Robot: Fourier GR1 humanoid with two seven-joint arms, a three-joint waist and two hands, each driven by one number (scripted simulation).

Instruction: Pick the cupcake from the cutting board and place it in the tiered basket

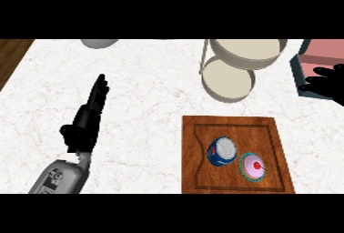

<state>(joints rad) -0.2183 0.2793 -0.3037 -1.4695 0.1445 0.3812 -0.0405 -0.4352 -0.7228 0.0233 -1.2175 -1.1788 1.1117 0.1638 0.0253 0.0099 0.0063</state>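
The cupcake (254, 167) sits at five o'clock on the cutting board (236, 125), close beside a blue can (222, 151). The right robot hand (329, 83), fingers loosely spread and holding nothing, hovers at two o'clock. It should descend from the cupcake's right (avoiding the can), then carry it to the tiered basket (243, 54) at twelve. The left robot hand (93, 111) rests straight-fingered on the worktop (141, 100).

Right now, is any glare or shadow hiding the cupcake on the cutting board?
Head view: no glare on the cupcake; it shows plainly on the cutting board, beside a blue can. Lighting is even, with only a soft shadow under the tiered basket.
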